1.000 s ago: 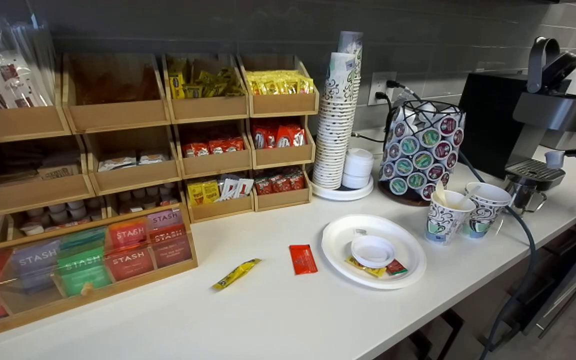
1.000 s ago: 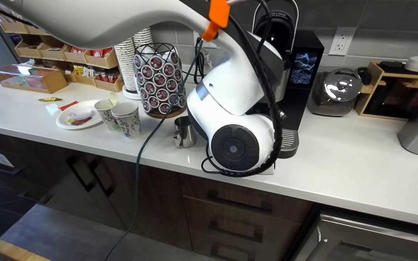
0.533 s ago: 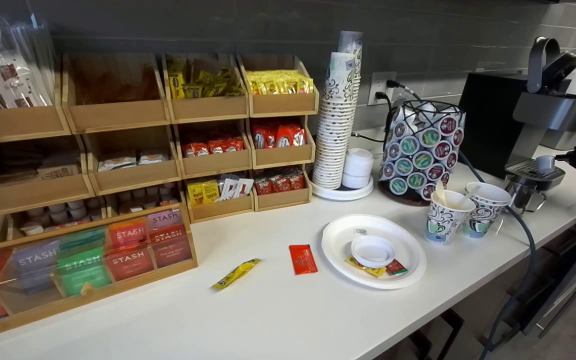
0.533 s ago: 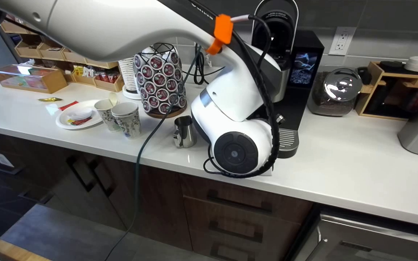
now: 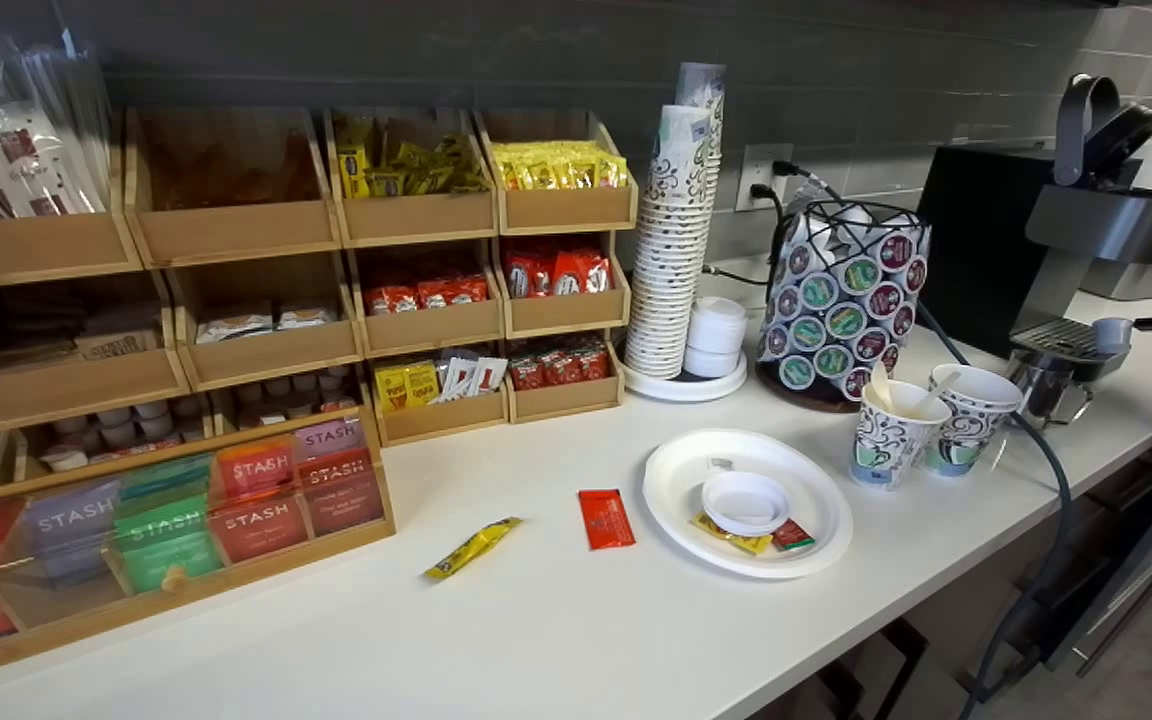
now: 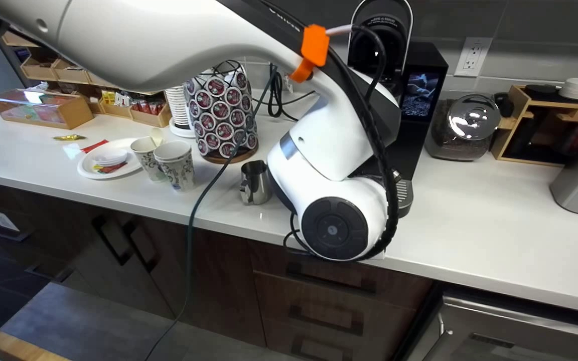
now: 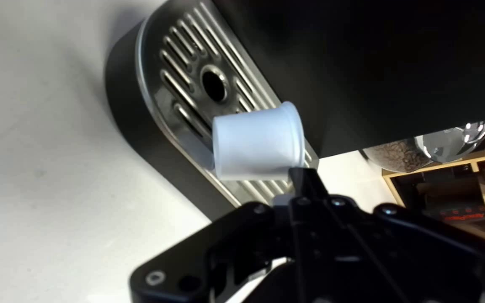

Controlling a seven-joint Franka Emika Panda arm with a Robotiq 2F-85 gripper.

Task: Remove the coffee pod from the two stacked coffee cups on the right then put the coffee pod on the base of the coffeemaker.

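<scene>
In an exterior view, the black Robotiq gripper [image 5: 1144, 323] is showing at the right edge of the frame and is pinching a small white coffee pod [image 5: 1113, 336] over the slotted drip-tray base of the coffeemaker [image 5: 1060, 338]. A steel milk pitcher [image 5: 1040, 390] is standing just beside that base. The two stacked coffee cups [image 5: 972, 415] are standing upright on the white countertop [image 5: 546, 630], next to a scroll-printed paper cup [image 5: 888, 448] that is holding a pale utensil [image 5: 881, 384]. Behind them, a round wire rack [image 5: 804, 395] is carrying rows of capsules [image 5: 846, 320].

In an exterior view, the white Panda arm [image 6: 329, 143] is blocking much of the coffeemaker [image 6: 414, 93] and is hiding the gripper and the coffee pod; the ribbed end of the base is showing past the wrist [image 6: 339, 220]. A round lidded jar [image 6: 464, 128] is standing on the countertop at the coffeemaker's right.

In the wrist view, the gripper is clasping the coffee pod near its rim [image 7: 296, 134], and the pod is being held upright over the base's metal grille [image 7: 171, 101]; whether the pod is touching the grille, I cannot tell
</scene>
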